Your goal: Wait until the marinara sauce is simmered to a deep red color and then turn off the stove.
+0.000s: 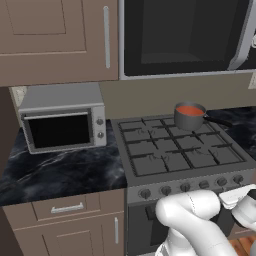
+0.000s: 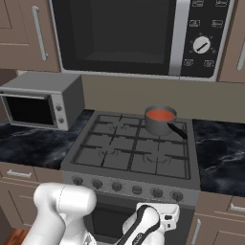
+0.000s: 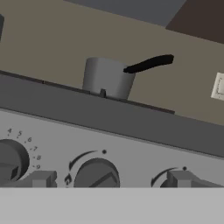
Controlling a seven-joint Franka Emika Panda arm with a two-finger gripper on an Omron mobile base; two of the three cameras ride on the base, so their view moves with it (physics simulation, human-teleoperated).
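The stove point(image 1: 150, 172) is a dark grey gas range with black grates. On its back right burner stands a grey saucepan point(image 1: 190, 118) with a black handle, holding orange-red marinara sauce point(image 1: 190, 110), also seen as marinara sauce point(image 2: 160, 114). In the hand view the saucepan point(image 3: 107, 78) shows from low in front, its sauce hidden. My gripper point(image 3: 111, 180) is open, close up to the stove's front panel. A round knob point(image 3: 96, 175) sits between its fingers point(image 3: 41, 179), untouched. The gripper holds nothing.
A silver toaster oven point(image 1: 62, 120) stands on the black marble counter point(image 1: 60, 172) left of the stove. A black-windowed microwave point(image 2: 124, 33) hangs above it. Several knobs point(image 2: 117, 186) line the stove front. Brown drawers and cabinets point(image 1: 65, 207) flank the range.
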